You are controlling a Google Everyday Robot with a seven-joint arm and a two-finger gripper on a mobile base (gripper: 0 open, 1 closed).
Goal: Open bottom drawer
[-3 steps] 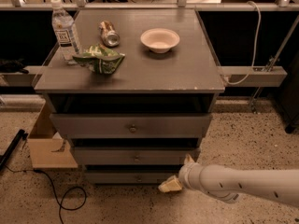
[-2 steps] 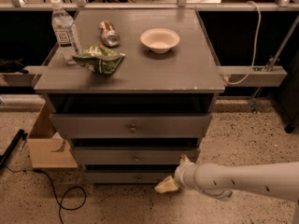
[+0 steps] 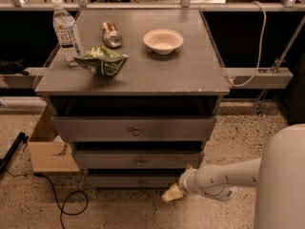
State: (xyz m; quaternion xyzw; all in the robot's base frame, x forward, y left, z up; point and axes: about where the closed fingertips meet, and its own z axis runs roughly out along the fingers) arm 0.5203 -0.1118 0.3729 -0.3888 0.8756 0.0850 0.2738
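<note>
A grey cabinet (image 3: pixel 133 75) holds three drawers. The bottom drawer (image 3: pixel 136 181) is the lowest thin front, with a small round knob (image 3: pixel 141 182) at its centre. Above it sit the middle drawer (image 3: pixel 138 160) and the top drawer (image 3: pixel 133 129). My white arm (image 3: pixel 224 180) reaches in low from the right. My gripper (image 3: pixel 171 193) hangs at the bottom drawer's right end, just below and in front of it, to the right of the knob.
On the cabinet top stand a water bottle (image 3: pixel 66 30), a lying can (image 3: pixel 111 34), a green chip bag (image 3: pixel 101 60) and a white bowl (image 3: pixel 163 40). A cardboard box (image 3: pixel 47 149) sits at the left. A black cable (image 3: pixel 62 202) trails on the speckled floor.
My arm and gripper have moved down a little at the bottom drawer front. The drawers have not moved.
</note>
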